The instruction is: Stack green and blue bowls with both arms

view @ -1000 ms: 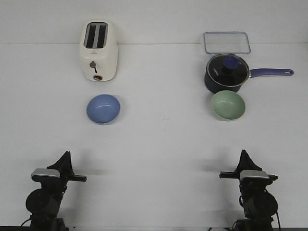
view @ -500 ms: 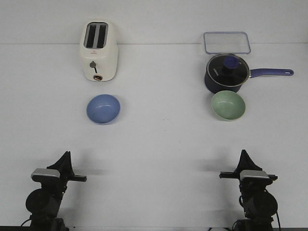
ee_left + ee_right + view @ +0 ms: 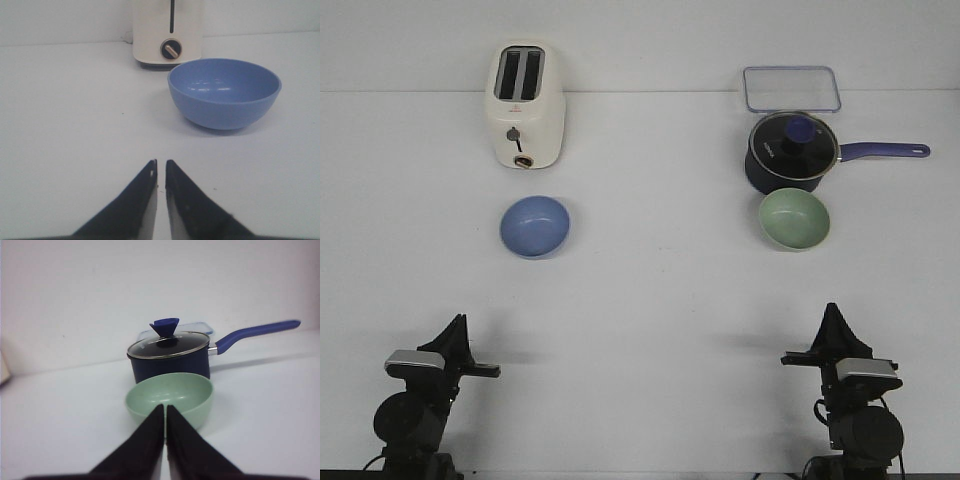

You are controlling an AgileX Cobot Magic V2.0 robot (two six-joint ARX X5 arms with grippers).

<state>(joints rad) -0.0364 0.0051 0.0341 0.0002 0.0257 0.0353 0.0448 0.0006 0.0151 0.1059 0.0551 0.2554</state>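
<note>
The blue bowl [image 3: 534, 225] sits on the white table left of centre, in front of the toaster; it shows in the left wrist view [image 3: 224, 92]. The green bowl [image 3: 794, 219] sits right of centre, just in front of the saucepan; it shows in the right wrist view [image 3: 170, 397]. My left gripper [image 3: 455, 325] is shut and empty near the table's front edge, well short of the blue bowl [image 3: 160, 164]. My right gripper [image 3: 832, 312] is shut and empty near the front edge, pointing at the green bowl [image 3: 165, 407].
A cream toaster [image 3: 524, 105] stands at the back left. A dark navy saucepan [image 3: 791, 152] with a glass lid and a blue handle stands behind the green bowl. A clear rectangular container [image 3: 791, 88] lies at the back right.
My right gripper has turned slightly and lifted a little. The left arm and both bowls have not moved.
</note>
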